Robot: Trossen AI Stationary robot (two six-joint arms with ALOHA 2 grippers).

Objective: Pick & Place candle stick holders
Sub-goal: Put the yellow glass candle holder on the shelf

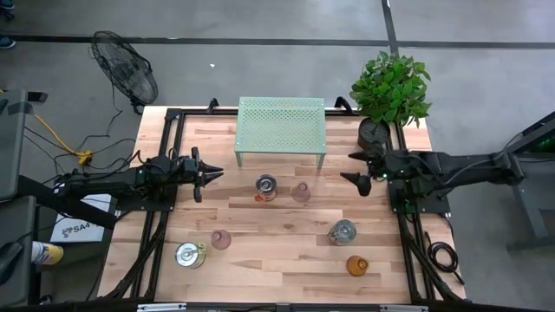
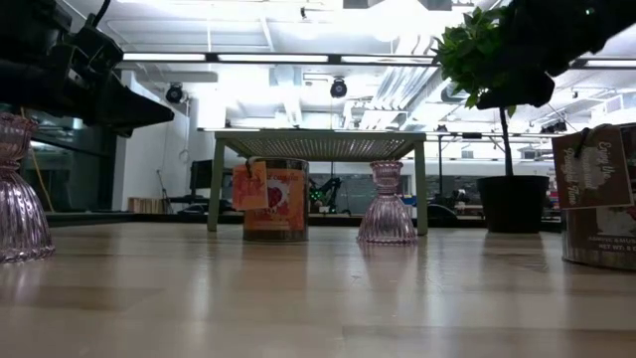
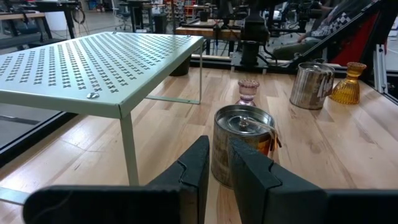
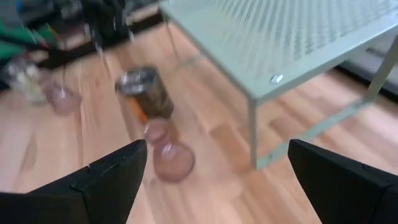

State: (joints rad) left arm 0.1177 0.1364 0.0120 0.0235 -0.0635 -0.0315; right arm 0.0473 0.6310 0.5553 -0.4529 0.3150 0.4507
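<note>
Since the clear pinkish glass candle stick holder [image 1: 301,191] stands upright w/ its axis vertical, just fwd of the right gripper [image 1: 354,180], that arm looks nearer it; fingers spread wide, empty. Shiny silver lidded candle tin [image 1: 266,185] sits beside it, ahead of the left gripper [image 1: 211,174], fingers nearly pinched, grasping nothing

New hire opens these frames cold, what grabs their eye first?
Probably the mint-green perforated stand at the table's far middle, with a silver-lidded candle tin and a pink glass holder just in front of it. Then the two arms facing each other across them: the left gripper nearly shut and empty, the right gripper wide open. The leafy plant fills the far right corner.
</note>
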